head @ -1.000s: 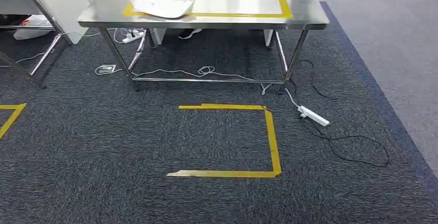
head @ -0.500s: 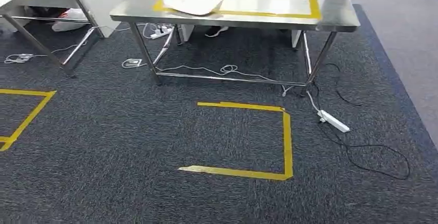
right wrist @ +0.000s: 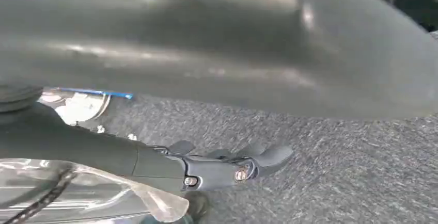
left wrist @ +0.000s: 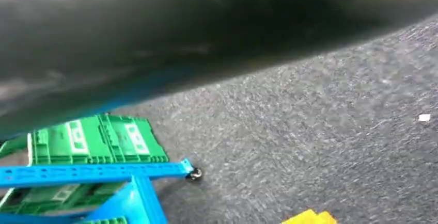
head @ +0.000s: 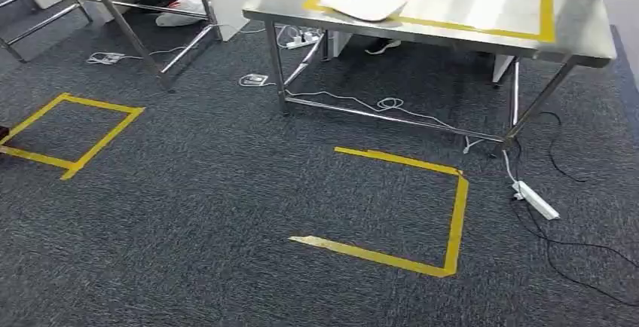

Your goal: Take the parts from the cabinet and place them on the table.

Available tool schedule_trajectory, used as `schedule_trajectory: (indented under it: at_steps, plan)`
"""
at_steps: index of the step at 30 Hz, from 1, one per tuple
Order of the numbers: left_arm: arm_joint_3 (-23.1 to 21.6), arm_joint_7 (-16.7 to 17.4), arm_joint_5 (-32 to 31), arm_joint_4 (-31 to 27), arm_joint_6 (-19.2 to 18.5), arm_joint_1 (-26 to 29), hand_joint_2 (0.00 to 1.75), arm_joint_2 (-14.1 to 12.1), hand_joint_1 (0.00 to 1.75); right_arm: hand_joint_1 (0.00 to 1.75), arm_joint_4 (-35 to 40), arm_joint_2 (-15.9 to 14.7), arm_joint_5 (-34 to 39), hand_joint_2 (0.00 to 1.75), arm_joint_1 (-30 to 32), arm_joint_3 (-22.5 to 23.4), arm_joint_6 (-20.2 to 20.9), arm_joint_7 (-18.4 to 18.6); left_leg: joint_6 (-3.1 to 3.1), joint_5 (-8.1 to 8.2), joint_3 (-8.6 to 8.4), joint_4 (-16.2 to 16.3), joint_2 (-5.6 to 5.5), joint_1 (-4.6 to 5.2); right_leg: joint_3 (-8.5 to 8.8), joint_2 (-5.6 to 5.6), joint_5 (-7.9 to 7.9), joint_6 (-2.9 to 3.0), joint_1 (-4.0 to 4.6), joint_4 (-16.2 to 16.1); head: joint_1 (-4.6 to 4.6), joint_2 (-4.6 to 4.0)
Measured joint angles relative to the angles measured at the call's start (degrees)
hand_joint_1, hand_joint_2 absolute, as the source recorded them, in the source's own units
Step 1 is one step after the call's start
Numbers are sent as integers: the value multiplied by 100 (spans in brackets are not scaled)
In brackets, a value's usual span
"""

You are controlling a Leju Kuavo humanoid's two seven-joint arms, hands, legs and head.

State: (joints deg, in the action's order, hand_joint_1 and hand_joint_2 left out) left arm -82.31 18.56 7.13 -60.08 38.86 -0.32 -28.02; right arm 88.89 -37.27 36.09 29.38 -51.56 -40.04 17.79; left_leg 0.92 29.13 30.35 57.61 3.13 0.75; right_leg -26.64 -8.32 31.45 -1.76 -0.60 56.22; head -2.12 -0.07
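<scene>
Right robot hand [right wrist: 217, 170] hangs low over the dark carpet [right wrist: 335, 172], dark fingers [right wrist: 268, 157] stretched almost straight, and it's empty, with clear plastic below the forearm. Out ahead, the steel table [head: 580, 33] carries a yellow tape outline [head: 546, 10] with a white bag [head: 362, 1] lying on its corner. On the floor before it, a yellow tape marker [head: 456, 214], a white power strip [head: 536, 200] just beside. Over by the left wrist, green crates [left wrist: 93, 141] with white labels, unreadable, behind a blue frame [left wrist: 93, 172]
</scene>
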Motion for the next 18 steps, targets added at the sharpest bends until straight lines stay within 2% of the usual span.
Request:
schedule_trajectory:
  at_steps: [1, 2, 3, 4, 5, 6, 7, 8, 9, 10, 11, 12, 14, 15, 16, 17, 18]
  plan:
    - [-11, -28, 11, 30, -32, -6, 0, 4, 0, 0, 2, 6, 2, 0, 6, 50, 0, 2, 59, -46, -22, -59, -68, -14, 5, -45, 21, -42, 6, 3, 7, 0]
    - [-15, -44, 13, 46, -52, -2, 0, 20, 0, 0, 2, 13, 2, 0, 14, 87, 0, 2, 90, -70, -34, -93, -113, -34, -70, 282, 128, -79, -19, 99, -13, 0]
    - [-20, -65, 13, 80, -89, -29, 0, 26, 0, 0, 4, 28, 0, 0, 49, 122, 0, 0, 121, -87, -20, -96, -165, -46, -204, 577, 337, -78, -31, 400, -24, 0]
    - [-22, -85, 13, 109, -111, -67, 0, 44, 0, 0, 2, 35, 2, 0, 74, 148, 0, 2, 135, -95, 0, -96, -236, -45, -412, 721, 562, -80, -30, 849, -35, 0]
    - [-20, -96, 11, 135, -133, -101, 0, 74, 0, 0, 0, 37, 11, 0, 99, 166, 0, 11, 144, -101, 13, -95, -303, -36, -651, 783, 755, -72, -27, 1328, -30, 0]
    - [-20, -114, 11, 164, -164, -121, 0, 101, 0, 0, 0, 46, 11, 0, 114, 177, 0, 11, 149, -106, 21, -92, -387, -32, -869, 811, 853, -68, -20, 1730, -31, 0]
    - [-20, -125, 9, 192, -194, -134, 0, 122, 0, 0, -2, 66, 18, 0, 127, 192, 0, 11, 150, -107, 18, -90, -462, -28, -950, 818, 800, -62, -16, 1838, -31, 0]
    - [-22, -129, 9, 216, -208, -133, 0, 138, 0, 0, 0, 77, 17, 0, 138, 212, 2, 11, 150, -107, 5, -88, -539, -27, -904, 823, 601, -47, -15, 1671, -28, 0]
    - [-24, -129, 9, 236, -208, -135, 0, 149, 0, 0, -2, 85, 17, 0, 146, 234, 0, 11, 147, -105, -9, -83, -611, -27, -755, 841, 329, -35, -15, 1294, -28, 0]
    - [-24, -131, 6, 253, -208, -145, 0, 160, 0, 0, -2, 87, 17, 0, 160, 262, 0, 11, 143, -102, -27, -81, -690, -29, -521, 917, 17, -25, -20, 751, -31, 0]
    - [-24, -133, 6, 269, -208, -158, 0, 173, 0, 0, -2, 90, 17, 0, 168, 271, 0, 11, 127, -94, -31, -79, -756, -32, -318, 1153, -188, -19, -40, 272, -33, 0]
    - [-24, -135, 6, 286, -208, -187, 0, 181, 0, 0, -2, 98, 20, 0, 181, 273, 0, 11, 90, -89, 2, -44, -824, 3, -263, 1358, -106, -33, -62, 124, -24, 0]
    - [-24, -144, 4, 302, -208, -205, 0, 186, 0, 0, -7, 114, 24, 0, 179, 282, 0, 15, 32, -129, 85, -25, -961, -26, -210, 1244, -92, -8, -46, 82, -24, 0]
    - [-26, -144, 4, 317, -208, -197, 0, 190, 0, 0, -7, 114, 20, 0, 182, 299, 2, 13, -9, -154, 106, -32, -1040, -47, -215, 1184, -99, 24, -28, 89, -18, 0]
    - [-31, -144, 6, 326, -208, -188, 0, 184, 0, 0, -7, 120, 18, 0, 178, 301, 2, 11, -35, -164, 125, -24, -1105, -39, -211, 1105, -127, 70, -56, 70, -24, 0]
    - [-33, -144, 6, 330, -208, -177, 0, 190, 0, 0, -7, 127, 17, 0, 177, 304, 2, 13, -55, -95, 138, 52, -888, -39, -201, 1033, -149, 106, -66, 44, -20, 0]
    - [-37, -144, 4, 336, -210, -191, 0, 188, 0, 0, -5, 140, 17, 0, 187, 310, 2, 11, -97, 87, 254, 293, -598, -26, -201, 961, -142, 128, -62, 44, 30, 0]
